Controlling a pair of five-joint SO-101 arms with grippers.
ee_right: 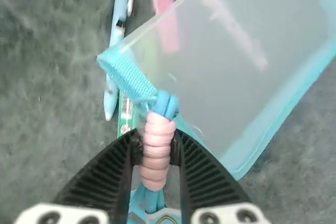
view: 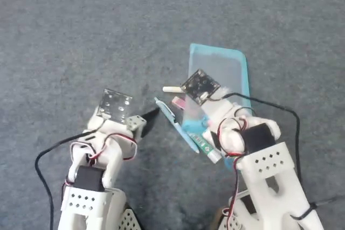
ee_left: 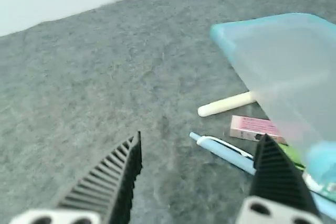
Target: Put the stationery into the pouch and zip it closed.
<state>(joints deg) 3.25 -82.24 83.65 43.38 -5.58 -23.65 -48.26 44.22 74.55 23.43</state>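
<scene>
My right gripper is clenched on the pink ribbed pull at one corner of the translucent light-blue plastic pouch. It holds that corner up off the grey felt-covered desk, while the rest of the pouch slopes away behind it. My left gripper hangs released, jaws wide apart, low over bare felt just short of the stationery and touching nothing. The cream-white round stick and the pink rectangular eraser lie on the desk side by side, each with one end out in the open and the other behind the pouch's clear wall. The light-blue pen lies just beside them along the pouch's edge. A green pen-like stick sits next to it, close under the raised corner
</scene>
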